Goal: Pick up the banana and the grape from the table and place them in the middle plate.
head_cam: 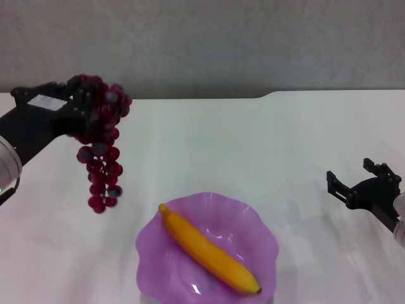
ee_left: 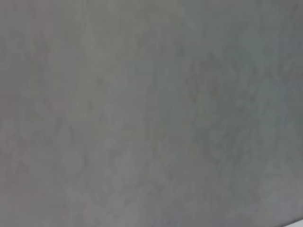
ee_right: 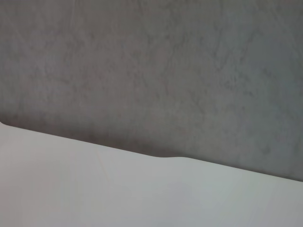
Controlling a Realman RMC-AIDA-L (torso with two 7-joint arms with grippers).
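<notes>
While the left end effector (head_cam: 81, 107) is clamped on the top of the long bunch of small dark red-purple grapes (head_cam: 101, 149), the cluster hangs free in the air above the left side of the smooth white desk (head_cam: 209, 145), well apart from the plate. Such a bunch looks soft and loosely jointed, likely to sway, and single berries may drop, so the hold near the stem end seems the sound one. Nearer the front edge, the translucent purple plate with a wavy scalloped rim (head_cam: 266, 228) already carries the long yellow banana with a dark tip (head_cam: 209, 250), lying diagonally across it. At the desk's right edge, the right end effector (head_cam: 354, 183) hovers with its fingers apart, holding nothing.
</notes>
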